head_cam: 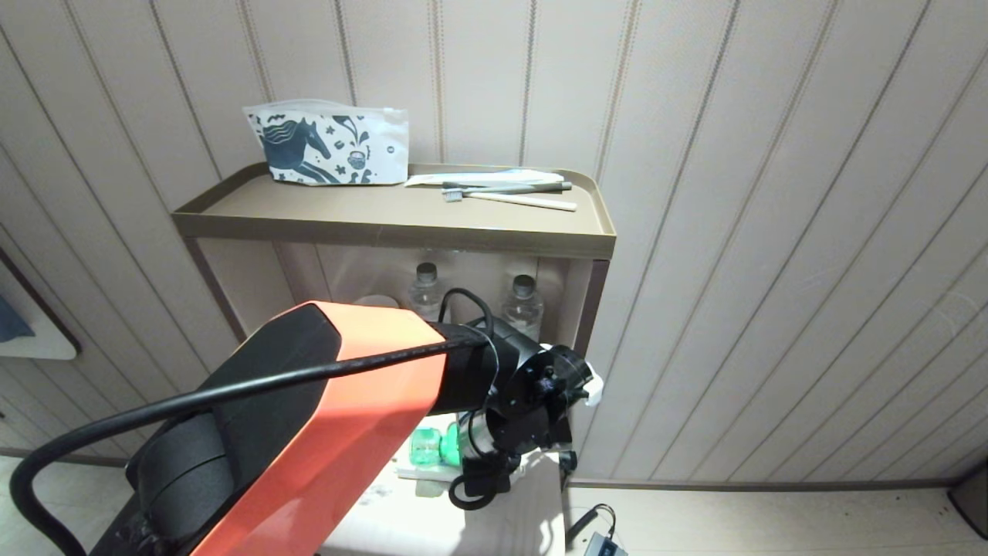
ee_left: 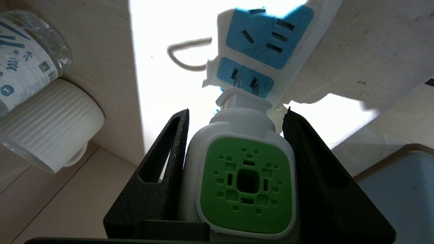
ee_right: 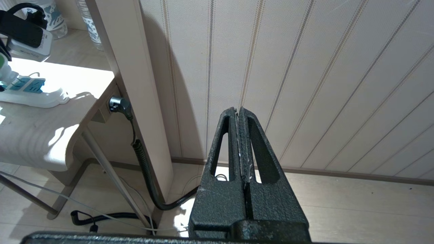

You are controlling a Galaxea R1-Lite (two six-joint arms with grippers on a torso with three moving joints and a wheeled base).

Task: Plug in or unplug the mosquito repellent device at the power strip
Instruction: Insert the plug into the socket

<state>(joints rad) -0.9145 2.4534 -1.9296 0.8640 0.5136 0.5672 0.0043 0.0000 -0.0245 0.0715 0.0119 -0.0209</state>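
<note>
Left wrist view shows the left claw (ee_left: 237, 149) clamped on the mosquito repellent device (ee_left: 245, 179) — prongs partly into the power strip (ee_left: 268, 37); right claw (ee_right: 240, 135) pressed closed, off aside.

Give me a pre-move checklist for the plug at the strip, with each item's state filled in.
1. Left hand closed on the mosquito repellent device, a finger on each side: ok.
2. Prongs lined up with a socket on the power strip: ok, they meet the nearer blue socket face.
3. Prongs fully seated: not ok, bare metal still shows.
4. Strip lying flat on the table top: ok.
5. Water bottle and white cup apart from the hand: ok.
6. Right hand out of the way: ok, shut, facing the wall.
</note>
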